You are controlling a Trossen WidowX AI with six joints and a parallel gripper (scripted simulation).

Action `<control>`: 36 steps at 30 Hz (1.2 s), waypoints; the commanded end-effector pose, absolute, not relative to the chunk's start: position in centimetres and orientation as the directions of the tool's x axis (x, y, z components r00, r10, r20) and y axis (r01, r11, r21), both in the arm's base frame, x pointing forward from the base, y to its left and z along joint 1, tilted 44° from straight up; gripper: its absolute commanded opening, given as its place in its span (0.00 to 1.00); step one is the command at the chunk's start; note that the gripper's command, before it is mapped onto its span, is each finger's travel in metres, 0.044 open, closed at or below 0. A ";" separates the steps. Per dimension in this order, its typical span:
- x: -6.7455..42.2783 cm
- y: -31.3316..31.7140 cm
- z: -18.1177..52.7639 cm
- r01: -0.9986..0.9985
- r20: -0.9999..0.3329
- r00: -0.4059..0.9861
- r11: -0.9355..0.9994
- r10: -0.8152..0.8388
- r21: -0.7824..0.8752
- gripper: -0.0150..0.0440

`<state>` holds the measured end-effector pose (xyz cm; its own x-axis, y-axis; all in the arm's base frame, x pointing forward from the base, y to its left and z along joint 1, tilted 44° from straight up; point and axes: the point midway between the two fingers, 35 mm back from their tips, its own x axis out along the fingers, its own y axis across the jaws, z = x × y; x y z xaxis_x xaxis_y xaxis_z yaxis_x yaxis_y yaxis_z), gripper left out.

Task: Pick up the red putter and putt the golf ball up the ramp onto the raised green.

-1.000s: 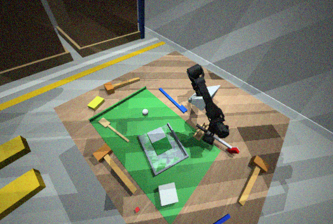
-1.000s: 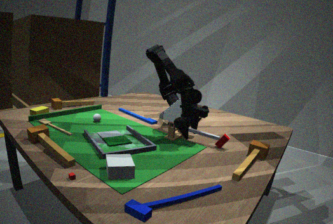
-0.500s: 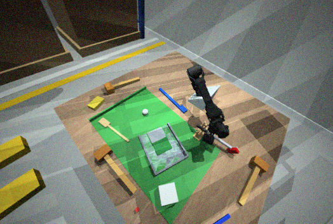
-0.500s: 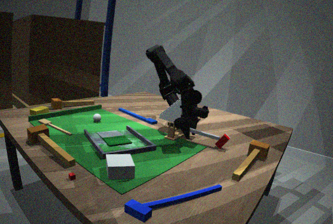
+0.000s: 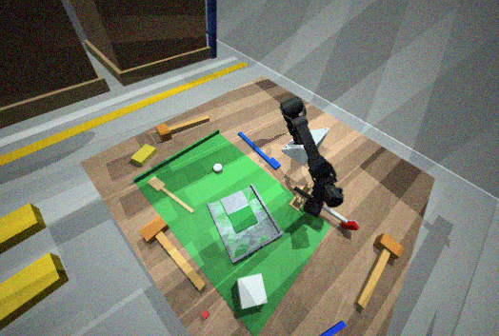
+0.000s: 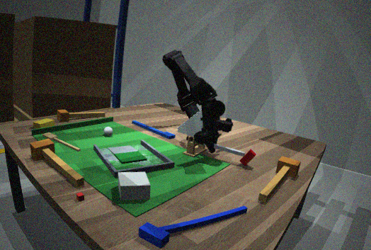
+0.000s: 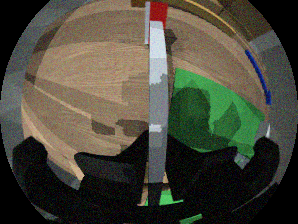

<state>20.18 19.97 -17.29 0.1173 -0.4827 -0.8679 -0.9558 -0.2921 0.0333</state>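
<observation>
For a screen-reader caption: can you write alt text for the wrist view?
The end effector is shut on the grey shaft of the red putter, which runs straight up the frame to its red head, with wooden table left and green mat right.
</observation>
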 end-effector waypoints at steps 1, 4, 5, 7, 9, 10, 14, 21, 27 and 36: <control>20.2 20.8 -16.6 -0.956 -0.869 0.118 -0.291 -0.481 0.031 0.25; 19.9 22.2 -15.3 -0.956 -0.870 0.118 -0.292 -0.479 0.031 0.25; 19.8 22.7 -14.8 -0.956 -0.870 0.117 -0.292 -0.479 0.032 0.25; 19.6 23.7 -13.7 -0.956 -0.870 0.117 -0.292 -0.479 0.032 0.25; 19.3 24.7 -12.6 -0.956 -0.870 0.116 -0.292 -0.478 0.033 0.25; 19.1 25.1 -12.0 -0.956 -0.870 0.116 -0.292 -0.478 0.033 0.25; 18.4 26.6 -10.1 -0.956 -0.870 0.115 -0.291 -0.479 0.034 0.25; 19.4 25.9 -9.8 -0.965 -0.870 0.125 -0.263 -0.476 0.005 0.25; 22.5 24.4 -6.4 -0.990 -0.877 0.136 -0.098 -0.461 -0.102 0.25; 25.3 21.9 -2.9 -0.982 -0.884 0.141 0.052 -0.445 -0.183 0.25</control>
<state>24.51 23.27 -4.29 0.1411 -0.4408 -0.8865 -0.9882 -0.0091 -0.1528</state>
